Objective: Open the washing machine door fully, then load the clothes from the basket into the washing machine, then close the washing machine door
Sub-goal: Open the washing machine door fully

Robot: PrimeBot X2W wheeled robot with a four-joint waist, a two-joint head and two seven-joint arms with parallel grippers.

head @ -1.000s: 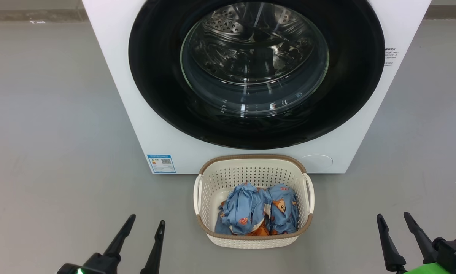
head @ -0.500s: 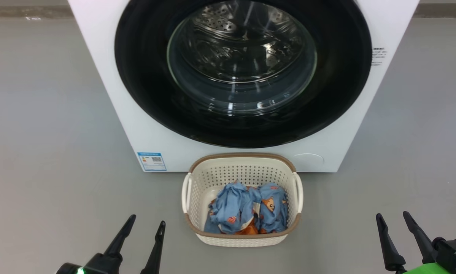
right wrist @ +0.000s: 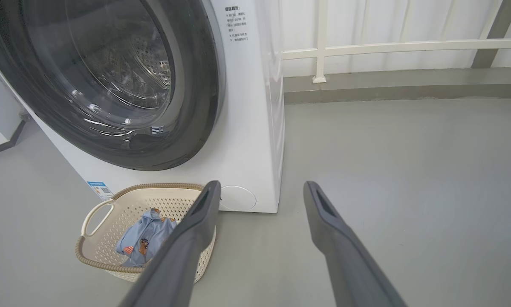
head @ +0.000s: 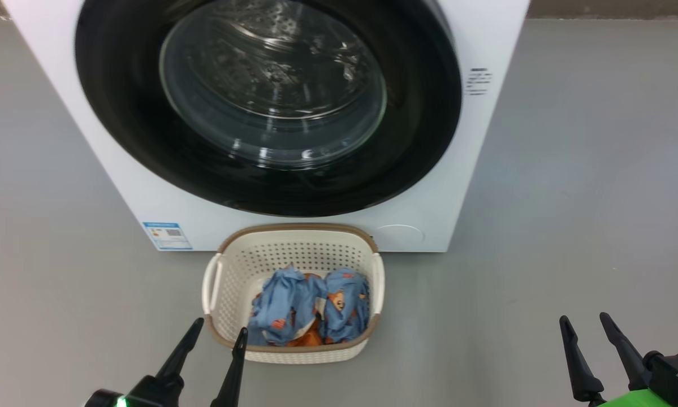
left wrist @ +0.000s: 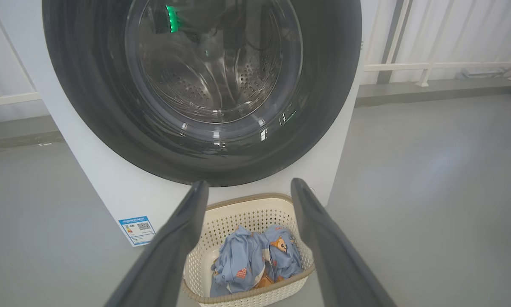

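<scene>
The left gripper [head: 220, 327] is held high in front of the washing machine [head: 429, 220]. Its two long dark fingers point toward the machine, spread apart with nothing between them. In the head view one fingertip crosses in front of the near left corner of the basket [head: 293, 227]. The right gripper [head: 584, 317] sits well off to the right of the machine over bare floor, its jaws likewise parted and empty. The floor [head: 570, 198] is smooth and grey, and a white railing [right wrist: 387, 47] runs along a pale wall behind the machine. The washing machine door [head: 118, 113], glossy black with a clear glass bowl, lies shut flat against the machine's front, and the steel drum shows through the glass. The basket stands on the floor just before the machine, under the door. It holds the clothes [head: 285, 302], a crumpled blue heap with some orange. A blue label [head: 167, 236] sits low on the left of the machine's front, and a round cap [head: 398, 236] low on the right, just behind the basket.
</scene>
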